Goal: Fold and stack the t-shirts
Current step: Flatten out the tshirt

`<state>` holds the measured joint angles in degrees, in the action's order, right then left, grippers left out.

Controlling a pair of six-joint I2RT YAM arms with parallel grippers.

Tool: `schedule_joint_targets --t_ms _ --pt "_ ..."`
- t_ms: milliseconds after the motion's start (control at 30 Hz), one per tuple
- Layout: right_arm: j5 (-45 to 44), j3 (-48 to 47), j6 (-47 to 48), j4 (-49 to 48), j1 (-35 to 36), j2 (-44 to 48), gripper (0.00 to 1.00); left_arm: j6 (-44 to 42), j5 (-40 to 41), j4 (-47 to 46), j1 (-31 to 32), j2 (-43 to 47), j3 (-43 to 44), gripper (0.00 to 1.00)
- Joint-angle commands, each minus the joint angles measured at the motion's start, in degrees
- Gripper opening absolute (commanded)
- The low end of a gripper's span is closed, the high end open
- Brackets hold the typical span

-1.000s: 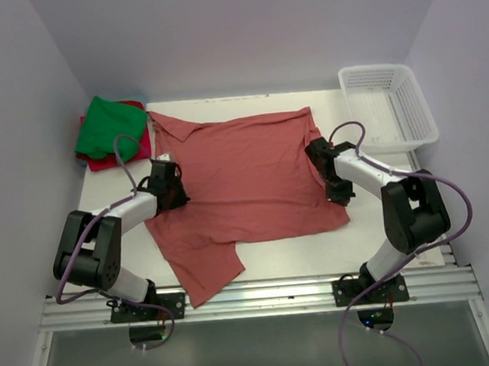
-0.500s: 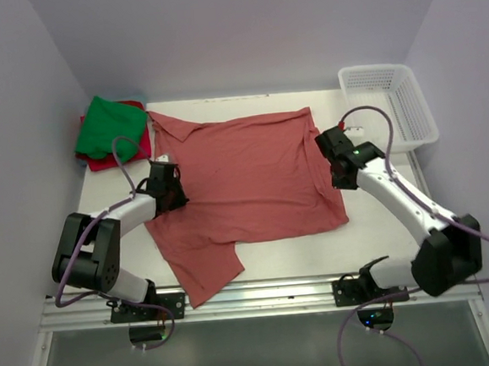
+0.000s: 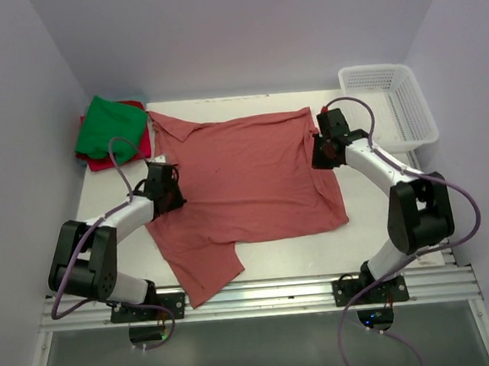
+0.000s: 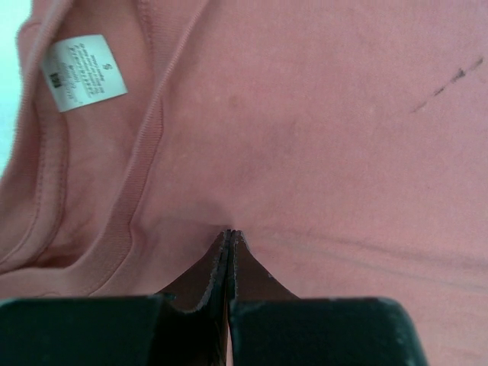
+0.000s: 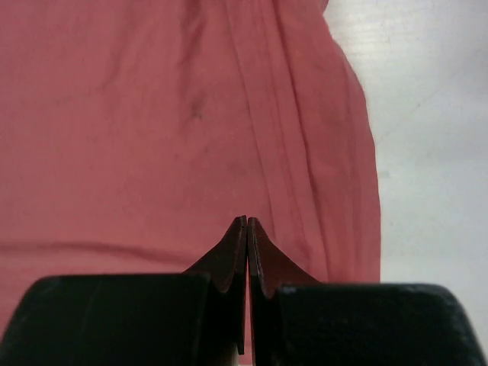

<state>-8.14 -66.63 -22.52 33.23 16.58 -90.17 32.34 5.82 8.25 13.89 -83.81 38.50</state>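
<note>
Over the brick-red t-shirt (image 3: 248, 178), left fingers (image 4: 219, 267) and right fingers (image 5: 233, 259) sit closed.

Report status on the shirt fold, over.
Left gripper shut by collar. Right gripper shut near shirt's right edge. Brick-red t-shirt spread, unfolded. Nothing on it.

soft, even, bright light from overhead; faint shadows edge the arms (image 3: 381, 169) on the worktop (image 3: 276, 257). the top view is sharp. in wrist views the left hand (image 4: 230, 235) and right hand (image 5: 247, 221) blur up close.
</note>
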Motion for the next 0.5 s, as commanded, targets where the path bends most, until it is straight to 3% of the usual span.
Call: schedule_joint_targets --t_ms 0,267,467 --pt "12.3 -3.1 -0.9 -12.2 -5.5 -4.4 0.00 -0.1 3.5 1.6 -0.6 2.7 -0.4 0.00" --pt "22.6 -13.4 0.1 -12.9 -10.3 -21.2 0.00 0.2 6.5 3.3 -0.6 4.6 -0.9 0.00" --pt "35.3 -12.4 -1.6 -15.9 -11.2 -24.7 0.00 0.4 6.6 2.9 -0.6 4.3 -1.6 0.00"
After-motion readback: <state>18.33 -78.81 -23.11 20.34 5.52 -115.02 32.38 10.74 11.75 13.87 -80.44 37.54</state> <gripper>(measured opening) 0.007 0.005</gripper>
